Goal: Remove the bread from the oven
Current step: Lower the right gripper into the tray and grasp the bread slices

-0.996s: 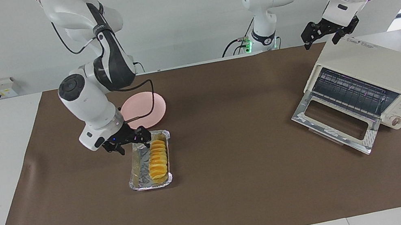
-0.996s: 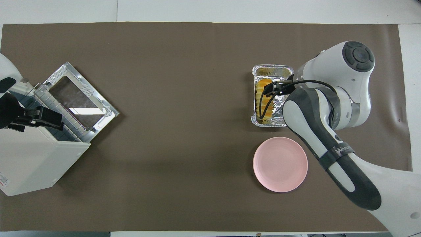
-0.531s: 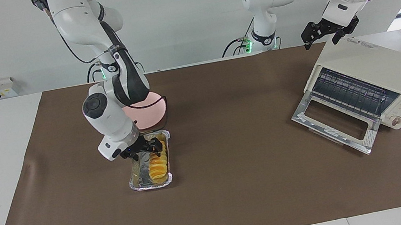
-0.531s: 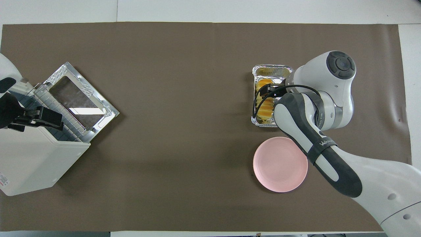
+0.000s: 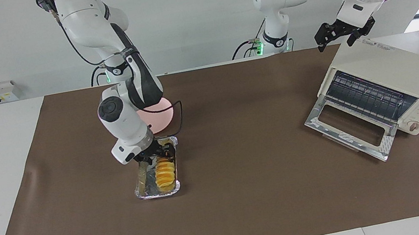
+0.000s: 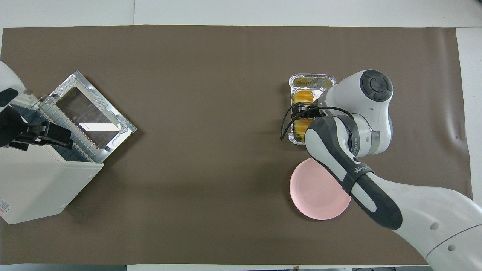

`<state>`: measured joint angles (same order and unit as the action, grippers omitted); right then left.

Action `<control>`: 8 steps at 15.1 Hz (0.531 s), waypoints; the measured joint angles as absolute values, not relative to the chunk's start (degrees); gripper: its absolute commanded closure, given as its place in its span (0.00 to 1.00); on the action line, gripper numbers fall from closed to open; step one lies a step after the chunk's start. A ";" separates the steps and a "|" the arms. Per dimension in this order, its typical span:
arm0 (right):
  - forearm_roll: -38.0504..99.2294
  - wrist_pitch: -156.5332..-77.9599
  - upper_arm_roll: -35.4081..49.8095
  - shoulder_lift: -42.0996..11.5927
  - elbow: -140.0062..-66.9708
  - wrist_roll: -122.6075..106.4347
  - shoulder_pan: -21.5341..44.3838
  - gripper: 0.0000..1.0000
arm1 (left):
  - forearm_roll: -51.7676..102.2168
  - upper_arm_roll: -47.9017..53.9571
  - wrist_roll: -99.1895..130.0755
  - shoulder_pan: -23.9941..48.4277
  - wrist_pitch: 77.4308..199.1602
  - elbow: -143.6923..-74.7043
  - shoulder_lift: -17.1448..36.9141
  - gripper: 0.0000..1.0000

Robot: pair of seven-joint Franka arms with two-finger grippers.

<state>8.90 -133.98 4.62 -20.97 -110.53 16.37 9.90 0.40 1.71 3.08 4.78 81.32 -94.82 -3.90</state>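
The bread (image 5: 165, 172), a ridged golden loaf, lies in a silver foil tray (image 5: 141, 185) toward the right arm's end of the table, outside the oven. My right gripper (image 5: 158, 154) is down in the tray at the loaf's middle, straddling the bread (image 6: 303, 97) across its width. The cream-white oven (image 5: 399, 71) stands toward the left arm's end, its glass door (image 5: 349, 127) folded down, and only the wire rack shows inside. Above the oven's open front, my left gripper (image 5: 343, 34) hangs open, holding nothing.
A round pink plate (image 5: 161, 115) lies just nearer to the robots than the foil tray, partly under the right arm. A brown mat (image 5: 249, 196) covers the table between tray and oven. The right arm's cable loops beside the tray.
The right gripper has come down from above the tray onto the loaf's middle and has been narrowing around it. The left arm, oven, tray and plate have not moved.
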 measured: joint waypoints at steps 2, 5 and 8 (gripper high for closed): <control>8.91 -134.00 4.63 -20.88 -110.55 16.37 9.90 1.00 | 0.40 1.71 3.08 4.78 81.32 -94.82 -3.90 0.00; 8.91 -133.88 4.63 -20.74 -110.52 16.37 9.90 1.00 | 0.40 1.71 3.08 4.78 81.32 -94.82 -3.90 0.00; 8.90 -129.34 4.49 -20.66 -108.44 16.37 9.65 1.00 | 0.40 1.71 3.08 4.78 81.32 -94.82 -3.90 0.00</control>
<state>8.90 -129.34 4.49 -20.66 -108.44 16.37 9.65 0.40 1.71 3.08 4.78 81.32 -94.82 -3.90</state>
